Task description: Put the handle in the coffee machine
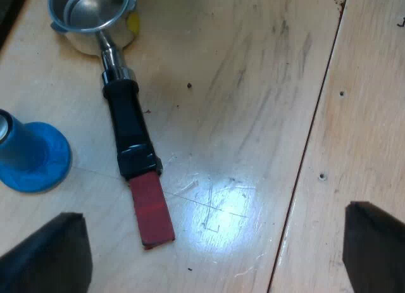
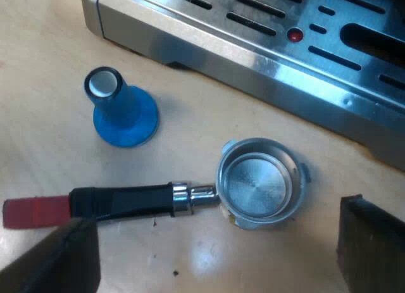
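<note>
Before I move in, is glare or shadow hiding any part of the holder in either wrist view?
Left wrist view: a bright glare patch lies on the table beside the red end, not over it; the holder reads whole. Right wrist view: the machine shines along its metal edge, the basket shows soft reflections, and no shadow covers the handle.

The blue tamper (image 1: pixel 35 159) is cut off in the left wrist view; so is the espresso machine (image 2: pixel 221 46) in the right (above its tray)
</note>
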